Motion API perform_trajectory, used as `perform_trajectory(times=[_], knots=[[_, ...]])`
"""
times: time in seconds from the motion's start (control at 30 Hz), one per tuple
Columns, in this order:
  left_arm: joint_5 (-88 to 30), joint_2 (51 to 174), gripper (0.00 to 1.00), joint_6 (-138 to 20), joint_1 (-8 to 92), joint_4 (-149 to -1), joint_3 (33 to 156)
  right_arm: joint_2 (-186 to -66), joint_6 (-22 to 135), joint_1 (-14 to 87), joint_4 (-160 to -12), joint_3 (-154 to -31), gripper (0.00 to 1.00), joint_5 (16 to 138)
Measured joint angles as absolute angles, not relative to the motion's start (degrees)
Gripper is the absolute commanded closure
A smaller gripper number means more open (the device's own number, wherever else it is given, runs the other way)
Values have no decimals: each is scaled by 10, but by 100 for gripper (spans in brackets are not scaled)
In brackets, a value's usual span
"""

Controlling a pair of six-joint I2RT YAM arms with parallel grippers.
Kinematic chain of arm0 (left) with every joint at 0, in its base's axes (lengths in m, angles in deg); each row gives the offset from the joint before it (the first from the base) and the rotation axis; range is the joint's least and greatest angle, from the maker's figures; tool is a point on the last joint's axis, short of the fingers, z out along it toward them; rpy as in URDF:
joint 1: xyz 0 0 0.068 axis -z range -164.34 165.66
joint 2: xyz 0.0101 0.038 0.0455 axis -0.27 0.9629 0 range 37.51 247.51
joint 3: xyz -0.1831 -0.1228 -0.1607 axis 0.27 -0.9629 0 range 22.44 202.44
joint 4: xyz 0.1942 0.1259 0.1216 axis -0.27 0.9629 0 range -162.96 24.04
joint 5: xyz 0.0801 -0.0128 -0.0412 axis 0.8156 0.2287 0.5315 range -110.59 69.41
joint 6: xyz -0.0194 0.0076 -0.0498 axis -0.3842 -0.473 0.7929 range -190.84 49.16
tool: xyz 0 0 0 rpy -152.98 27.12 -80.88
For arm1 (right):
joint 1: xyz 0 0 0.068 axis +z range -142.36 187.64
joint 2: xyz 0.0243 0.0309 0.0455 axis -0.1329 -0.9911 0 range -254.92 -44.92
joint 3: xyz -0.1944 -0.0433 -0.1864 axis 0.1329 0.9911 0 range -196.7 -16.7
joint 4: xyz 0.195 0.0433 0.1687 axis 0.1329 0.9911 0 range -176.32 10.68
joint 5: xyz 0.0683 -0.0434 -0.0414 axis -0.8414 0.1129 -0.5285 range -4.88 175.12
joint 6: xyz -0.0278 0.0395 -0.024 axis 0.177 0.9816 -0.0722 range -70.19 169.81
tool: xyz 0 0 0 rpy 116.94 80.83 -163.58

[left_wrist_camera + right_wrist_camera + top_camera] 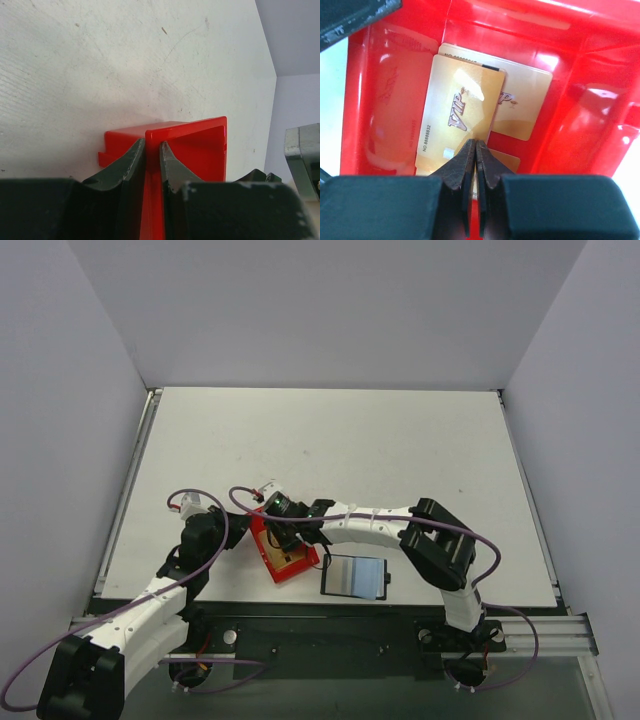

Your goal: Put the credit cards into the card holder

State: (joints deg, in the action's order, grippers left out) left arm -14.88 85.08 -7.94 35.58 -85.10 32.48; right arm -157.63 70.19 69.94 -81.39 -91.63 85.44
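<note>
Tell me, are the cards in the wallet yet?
Not yet. Done: the card holder lies open, no cards seen in it. In hand: the left pincer grips the wall of the red bin while the shut right pincer reaches its gold cards. Left: moving every card across.

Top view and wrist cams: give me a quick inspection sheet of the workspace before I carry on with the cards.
Surface: white table, a few small dark marks.
Job's things: several gold credit cards overlapping in the red bin; card holder open, pale inside up, on the table right of the bin.
Clutter: nothing seen.
Grippers: left gripper shut on the bin's wall; right gripper shut inside the bin, tips at the top card's near edge, grip unclear.
Cables: purple cables looping off both arms.
Surroundings: plain pale walls on three sides; metal rails along the table edges.
</note>
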Motion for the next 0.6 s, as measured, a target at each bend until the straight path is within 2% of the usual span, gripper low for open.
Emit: perform_trajectory(times=[0.33, 0.6], knots=[[-149, 853, 100, -79, 356, -852, 325, -1590, 677, 710, -741, -988, 100, 936], [-149, 853, 100, -80, 356, -853, 325, -1638, 673, 715, -703, -1020, 100, 944]])
